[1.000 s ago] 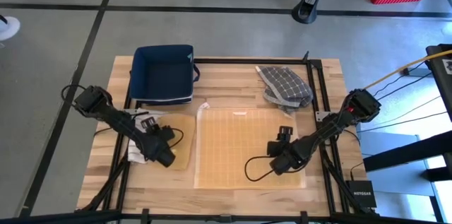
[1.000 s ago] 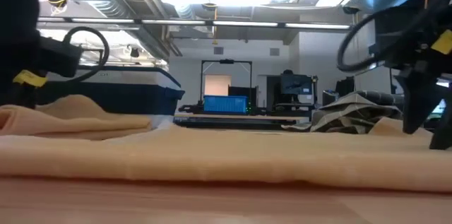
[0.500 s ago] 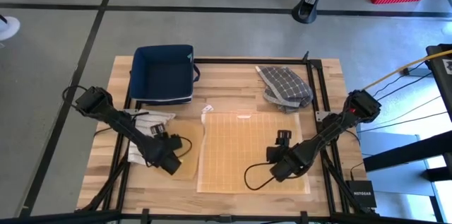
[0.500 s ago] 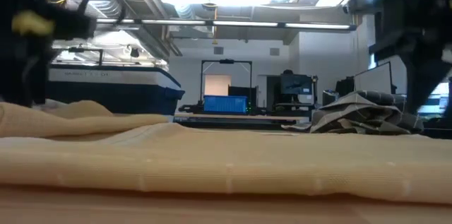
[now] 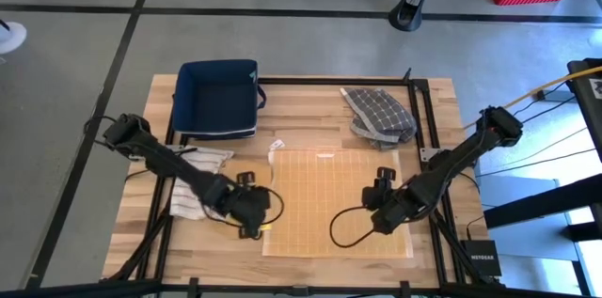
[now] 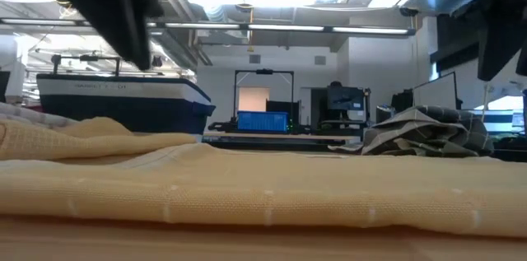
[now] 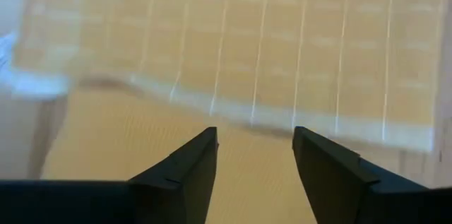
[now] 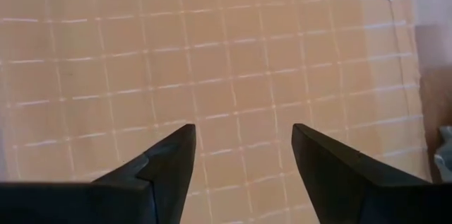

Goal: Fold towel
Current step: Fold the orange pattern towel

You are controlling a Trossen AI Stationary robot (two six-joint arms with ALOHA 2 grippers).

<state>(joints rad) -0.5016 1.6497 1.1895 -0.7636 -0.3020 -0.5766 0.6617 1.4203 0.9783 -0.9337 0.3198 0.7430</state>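
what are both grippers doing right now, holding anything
left gripper: open, empty, over the yellow towel edge.
right gripper: open, empty, over the towel.

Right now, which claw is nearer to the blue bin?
Left. The left claw is at the orange towel's left edge, below the blue bin. The right claw is over the towel's right side, farther away.

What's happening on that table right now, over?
Both grippers, left and right, open, empty. Yellow towel lies flat between them. Nothing blocking.
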